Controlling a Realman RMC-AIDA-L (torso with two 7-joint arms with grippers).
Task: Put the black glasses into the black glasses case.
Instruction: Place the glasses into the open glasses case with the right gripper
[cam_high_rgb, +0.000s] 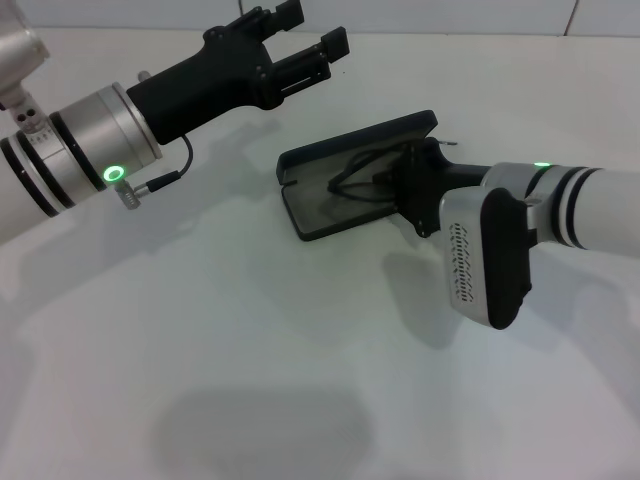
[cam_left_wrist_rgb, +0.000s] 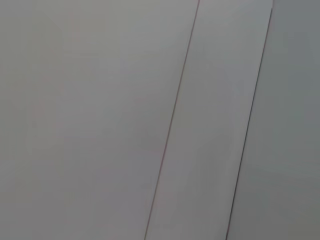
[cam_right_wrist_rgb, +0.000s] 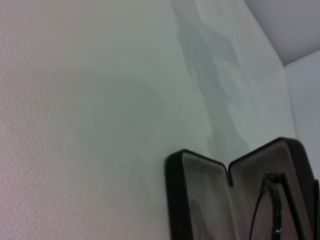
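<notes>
The black glasses case (cam_high_rgb: 318, 215) lies open in the middle of the white table, its lid tilted up at the far side. The black glasses (cam_high_rgb: 350, 172) lie inside it, partly hidden by my right gripper (cam_high_rgb: 400, 180), which reaches into the case from the right. The right wrist view shows the case's grey lining (cam_right_wrist_rgb: 200, 200) and part of the thin black frame (cam_right_wrist_rgb: 277, 210) in one half. My left gripper (cam_high_rgb: 308, 35) is open and empty. It is held above the table, behind and left of the case.
The white table (cam_high_rgb: 200, 330) spreads in front of and left of the case. A pale wall with thin seams (cam_left_wrist_rgb: 170, 125) fills the left wrist view. My right arm's grey wrist housing (cam_high_rgb: 485, 260) hangs over the table to the right of the case.
</notes>
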